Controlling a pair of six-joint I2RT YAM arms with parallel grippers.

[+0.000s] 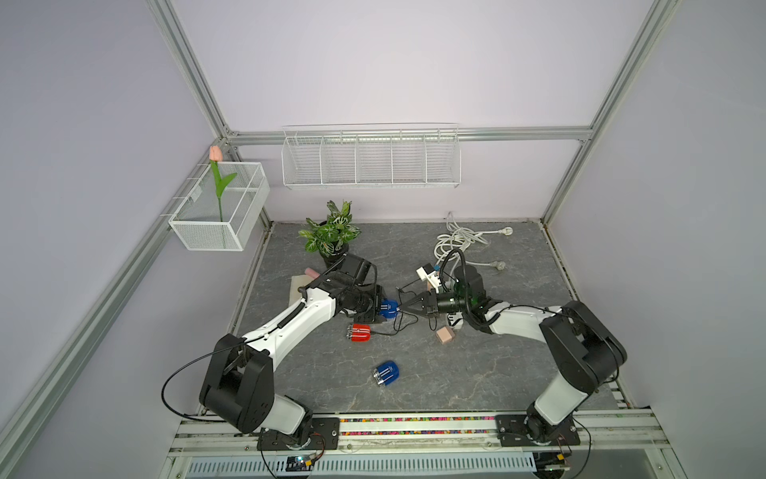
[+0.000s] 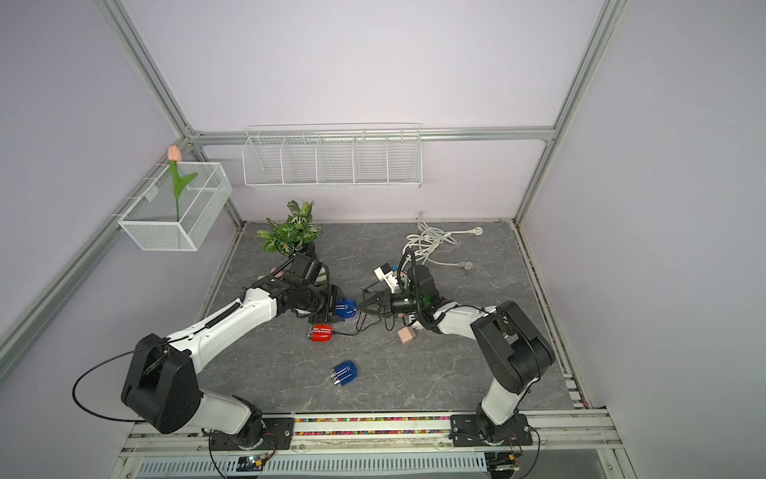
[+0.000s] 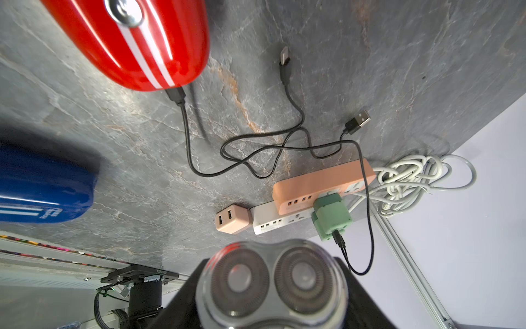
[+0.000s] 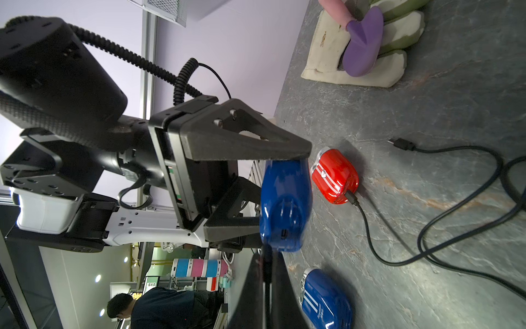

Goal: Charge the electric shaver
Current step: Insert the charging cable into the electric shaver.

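Held blue shaver [image 3: 271, 282]: closest thing in L wrist view, twin round foil heads facing the lens. In both top views [image 1: 389, 309] it's up off the table, mid-scene, btwn the two arms.
L gripper [image 1: 382, 310]: partly spread, fingers [image 4: 250, 145] clamped on the held blue shaver's sides. Shaver's port end w/ small slot faces the R gripper.
R gripper [image 1: 404, 307]: tips pressed together, pinching plug end of black cable [image 4: 267, 256]. Tip sits just beside the shaver's port end; whether they touch, can't tell.
Red shaver [image 1: 359, 333]: flat on table [image 1: 497, 373], just beside L gripper on the near side, w/ second black lead [image 3: 185, 122] plugged into its end.
Spare blue shaver [image 1: 385, 373]: lies alone, closer to the arm bases, well apart from the rest.
Loose lead [image 3: 296, 108]: USB-C end and USB-A end both free on the table.
Pwr strips: pink strip [image 3: 321, 182] lies on white strip [image 3: 270, 220]. Green adapter [image 3: 331, 218] is plugged in there w/ a lead in it.
Pink cube charger [image 1: 444, 335]: on table beside R arm's wrist.
Back of table: potted plant [image 1: 331, 232] behind L arm, white cord [image 1: 456, 240] coiled behind R arm.
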